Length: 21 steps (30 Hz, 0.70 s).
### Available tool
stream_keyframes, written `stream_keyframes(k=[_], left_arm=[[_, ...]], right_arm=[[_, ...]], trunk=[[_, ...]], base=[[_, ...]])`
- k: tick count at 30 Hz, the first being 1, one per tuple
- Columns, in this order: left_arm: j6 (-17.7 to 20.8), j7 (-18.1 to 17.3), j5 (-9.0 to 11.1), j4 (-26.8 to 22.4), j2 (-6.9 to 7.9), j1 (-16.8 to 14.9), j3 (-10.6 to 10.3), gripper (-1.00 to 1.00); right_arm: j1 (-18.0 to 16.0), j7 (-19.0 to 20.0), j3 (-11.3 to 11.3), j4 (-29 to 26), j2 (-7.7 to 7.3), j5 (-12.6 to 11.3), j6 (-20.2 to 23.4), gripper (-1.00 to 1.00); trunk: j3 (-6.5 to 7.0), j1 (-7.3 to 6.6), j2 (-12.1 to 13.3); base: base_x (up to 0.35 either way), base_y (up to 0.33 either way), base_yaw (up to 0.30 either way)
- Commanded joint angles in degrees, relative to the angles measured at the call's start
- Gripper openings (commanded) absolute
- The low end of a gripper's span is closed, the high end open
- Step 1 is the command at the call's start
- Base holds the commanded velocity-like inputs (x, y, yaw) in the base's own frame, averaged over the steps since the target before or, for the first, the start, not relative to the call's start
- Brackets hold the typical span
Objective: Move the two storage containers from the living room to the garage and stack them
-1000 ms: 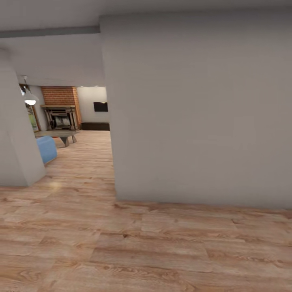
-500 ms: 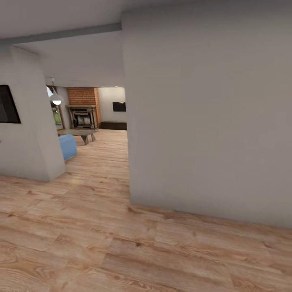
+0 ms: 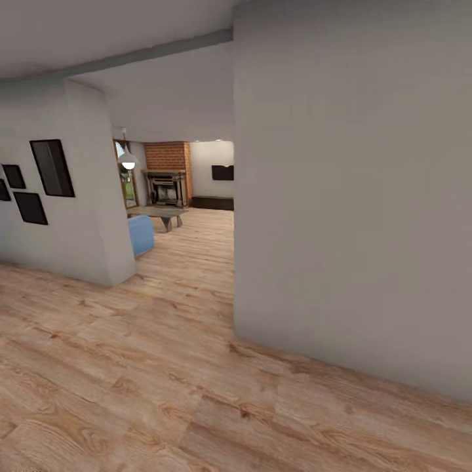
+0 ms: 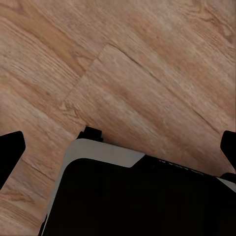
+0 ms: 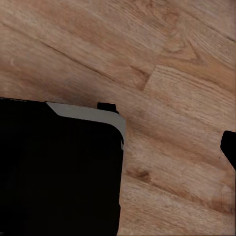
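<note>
— Two dark fingertips of the left gripper sit spread wide at opposite edges of its wrist view, with nothing between them but plank floor.

— And the right gripper?

— One fingertip shows at the edge. The other is lost against the robot's black body, so I cannot tell whether it is spread or closed. Under both wrists lies that black body with its pale rim, over light wood planks.

— What stands ahead?

— A broad grey wall takes the right half of the head view, its corner close in front. At the left is another grey wall hung with dark picture frames. Between the two runs an open passage.

— Where does it lead?

— Into the living room: a brick fireplace at the far end, a low table before it, the end of a blue sofa just past the left wall's corner, and a pendant lamp above. A dark panel hangs on the far wall.
</note>
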Motion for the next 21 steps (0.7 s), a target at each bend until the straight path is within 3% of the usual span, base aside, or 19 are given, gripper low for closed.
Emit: stream_keyframes(k=[1,21], left_arm=[[-0.1,0.1,0.4,0.0,-0.01,0.0,-0.5,1.0],[-0.1,0.1,0.4,0.0,-0.17,0.0,-0.5,1.0]], right_arm=[[-0.1,-0.2,0.4,0.2,0.03,-0.2,-0.3,1.0],[-0.1,-0.1,0.4,0.2,0.03,-0.3,-0.2,1.0]], trunk=[[-0.1,0.05,-0.1],[-0.1,0.05,-0.1]], base=[[0.326,0.0,0.276],[0.326,0.0,0.276]])
